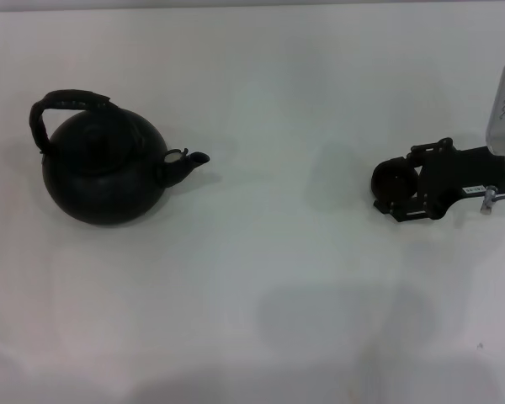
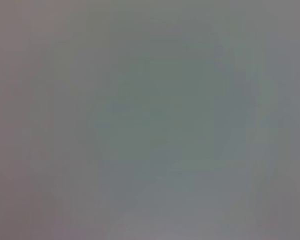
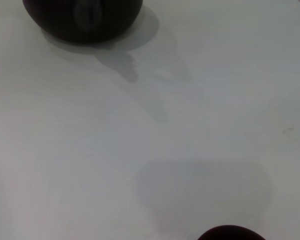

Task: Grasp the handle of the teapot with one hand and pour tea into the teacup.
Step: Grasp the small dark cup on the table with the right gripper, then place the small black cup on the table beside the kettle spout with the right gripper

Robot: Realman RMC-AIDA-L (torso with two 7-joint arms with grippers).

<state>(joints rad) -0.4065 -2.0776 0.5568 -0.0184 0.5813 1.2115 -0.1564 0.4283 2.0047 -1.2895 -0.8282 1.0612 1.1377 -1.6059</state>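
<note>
A round matte black teapot (image 1: 103, 174) with a stubby spout and an arched, wrapped handle (image 1: 63, 108) sits on the plain white table (image 1: 261, 278), left side. Well apart at the right, the right pincer (image 1: 401, 187) is closing around the small dark round teacup (image 1: 392, 178).

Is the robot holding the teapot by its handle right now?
No. In the head view the teapot sits alone on the table with its handle free, while the right pincer is at the teacup.
</note>
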